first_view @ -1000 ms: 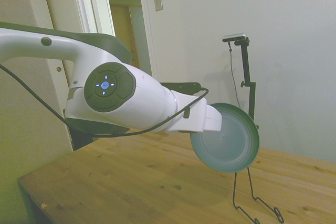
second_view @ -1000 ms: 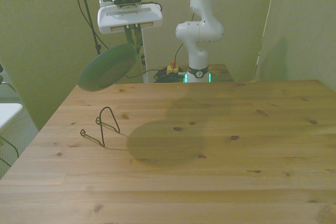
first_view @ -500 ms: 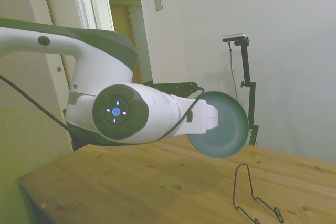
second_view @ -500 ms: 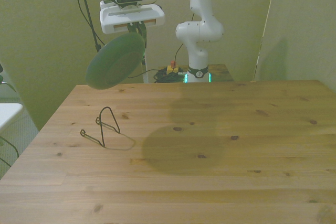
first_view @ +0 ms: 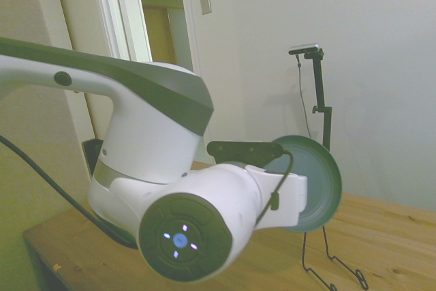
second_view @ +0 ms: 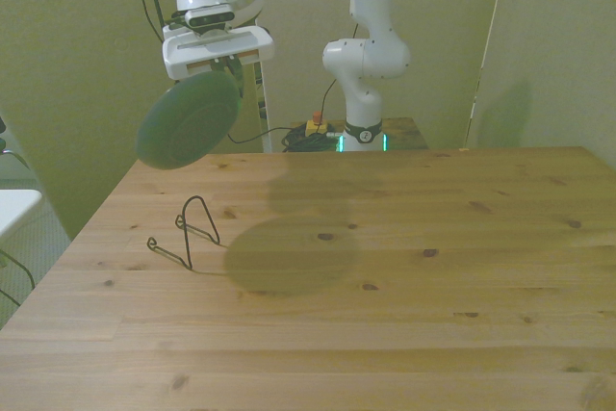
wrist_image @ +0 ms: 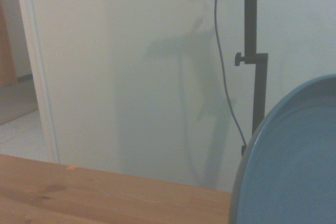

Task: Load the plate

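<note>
Clearly the plate (second_view: 187, 132) hangs tilted beneath the end effector (second_view: 229, 66), gripped.

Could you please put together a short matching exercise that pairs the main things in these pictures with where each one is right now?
Things:
1. plate
2. wire rack
3. end effector
4. table

Places or states:
A. stands empty on the wood, near the front view's left edge
B. held tilted in the air, above the table
C. carries the rack and a round shadow
D. grips the plate by its rim

Pairs: 1-B, 2-A, 3-D, 4-C
</note>
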You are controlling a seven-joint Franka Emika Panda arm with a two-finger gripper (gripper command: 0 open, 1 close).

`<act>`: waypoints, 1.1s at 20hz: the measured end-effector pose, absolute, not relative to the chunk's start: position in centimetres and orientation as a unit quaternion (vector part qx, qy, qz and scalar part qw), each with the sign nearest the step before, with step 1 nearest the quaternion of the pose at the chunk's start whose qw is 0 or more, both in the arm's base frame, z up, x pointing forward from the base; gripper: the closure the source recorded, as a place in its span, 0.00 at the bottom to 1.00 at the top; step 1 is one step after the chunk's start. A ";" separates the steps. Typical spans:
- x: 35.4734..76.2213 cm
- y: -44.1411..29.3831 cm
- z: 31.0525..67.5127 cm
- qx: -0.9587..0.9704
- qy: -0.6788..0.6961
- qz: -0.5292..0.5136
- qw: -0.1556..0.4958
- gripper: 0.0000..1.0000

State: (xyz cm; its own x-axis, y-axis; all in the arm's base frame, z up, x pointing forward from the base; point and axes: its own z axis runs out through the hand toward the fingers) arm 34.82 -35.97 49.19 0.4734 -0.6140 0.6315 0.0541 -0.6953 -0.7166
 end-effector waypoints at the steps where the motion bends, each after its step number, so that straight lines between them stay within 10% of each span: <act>1: 34.8 -37.1 49.3 -0.781 0.180 -0.482 0.353 1.00; 10: 40.7 -43.0 46.3 -0.784 0.195 -0.456 0.374 1.00; 22: 38.9 -42.1 43.1 -0.783 0.194 -0.454 0.378 1.00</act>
State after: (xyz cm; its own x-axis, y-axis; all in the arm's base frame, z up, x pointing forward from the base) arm 38.92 -42.10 43.06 0.5117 -0.6476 0.5646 0.0401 -0.6385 -0.7686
